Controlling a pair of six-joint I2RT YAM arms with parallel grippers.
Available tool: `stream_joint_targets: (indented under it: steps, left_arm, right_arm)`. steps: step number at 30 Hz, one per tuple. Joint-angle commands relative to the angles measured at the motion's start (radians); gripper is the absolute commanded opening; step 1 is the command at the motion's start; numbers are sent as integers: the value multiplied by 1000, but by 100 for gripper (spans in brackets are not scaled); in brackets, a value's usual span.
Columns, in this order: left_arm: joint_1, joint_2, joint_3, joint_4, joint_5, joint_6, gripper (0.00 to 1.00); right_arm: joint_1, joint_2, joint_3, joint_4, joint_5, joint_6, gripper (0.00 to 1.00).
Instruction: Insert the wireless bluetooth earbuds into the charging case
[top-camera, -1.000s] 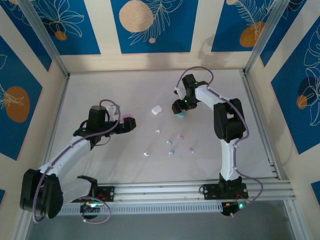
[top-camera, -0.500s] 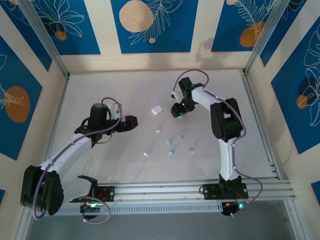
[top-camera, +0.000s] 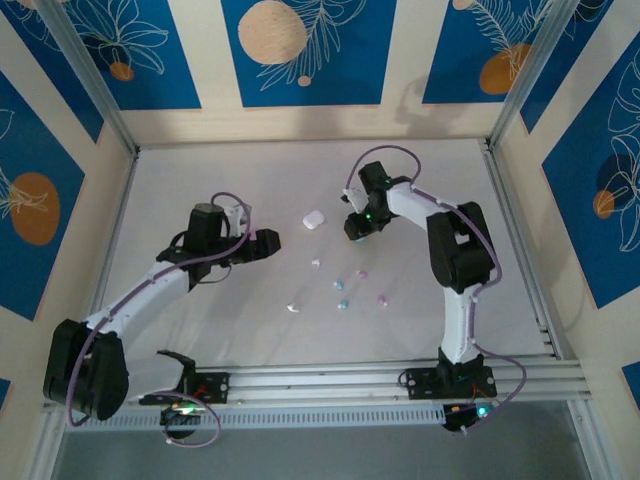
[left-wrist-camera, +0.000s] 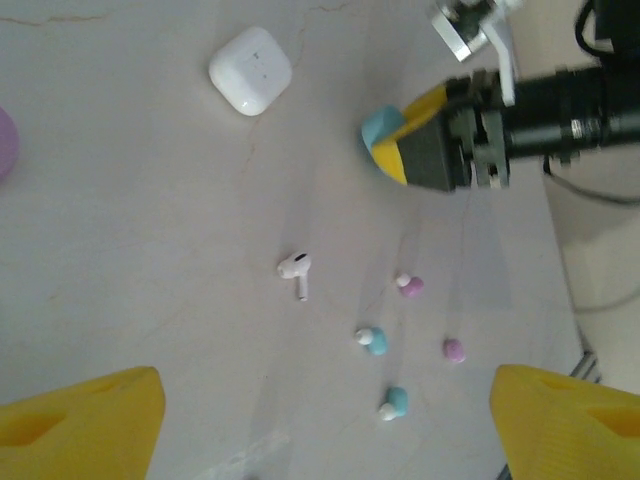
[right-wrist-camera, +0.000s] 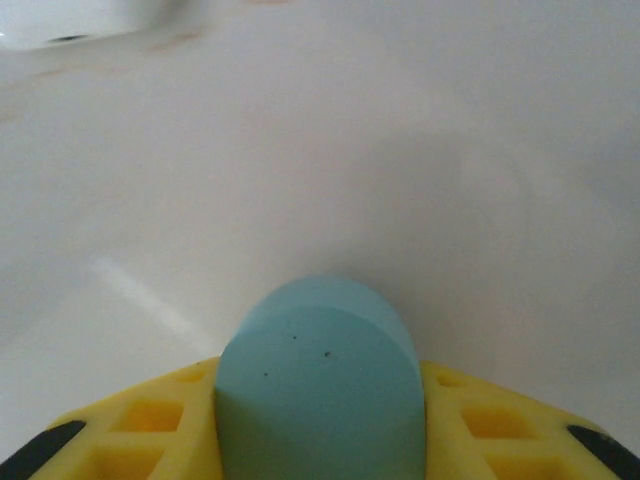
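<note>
Sliding right since the earlier top view, the left claw (top-camera: 264, 247) now nears the earbuds (top-camera: 340, 285) scattered on the worktop (top-camera: 250, 180), well clear of the walls. From the left wrist, its fingers (left-wrist-camera: 80, 420) stand released and empty over open surface; the right claw (left-wrist-camera: 400, 145) grips the teal case (left-wrist-camera: 381, 128). From the right wrist, that case sits clenched between yellow fingers, so passing it to the left claw looks the likely next step

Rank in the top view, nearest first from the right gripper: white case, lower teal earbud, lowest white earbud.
1. white case, left of the right gripper
2. lower teal earbud, below it
3. lowest white earbud, far lower left
</note>
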Motion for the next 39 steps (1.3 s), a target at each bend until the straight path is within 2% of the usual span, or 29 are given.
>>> stream_joint_targets:
  steps: [1, 6, 9, 14, 22, 29, 33, 36, 39]
  left_arm:
    - [-20, -1, 48, 75, 43, -95, 80]
    - [-71, 4, 52, 246, 77, -264, 73]
    - [-114, 18, 69, 341, 97, -336, 70]
    - [-197, 66, 139, 408, 130, -377, 65]
    - [-281, 103, 200, 404, 134, -343, 65]
    - [-322, 123, 267, 256, 96, -259, 61]
    - [-337, 133, 286, 255, 89, -251, 61]
    - [-345, 147, 299, 240, 74, -249, 58]
    - [-351, 161, 317, 196, 41, -240, 50]
  right_arm:
    - [38, -253, -110, 173, -177, -41, 34]
    - [75, -557, -363, 407, -343, -177, 33]
    - [83, -687, -430, 445, -439, -252, 32]
    - [99, -799, -475, 451, -491, -330, 31]
    - [102, -812, -477, 441, -462, -329, 30]
    - [106, -804, -475, 466, -455, -307, 31]
    - [111, -790, -463, 452, -446, -309, 31]
    - [117, -781, -454, 443, -433, -312, 31]
    - [125, -775, -450, 445, -423, -310, 31]
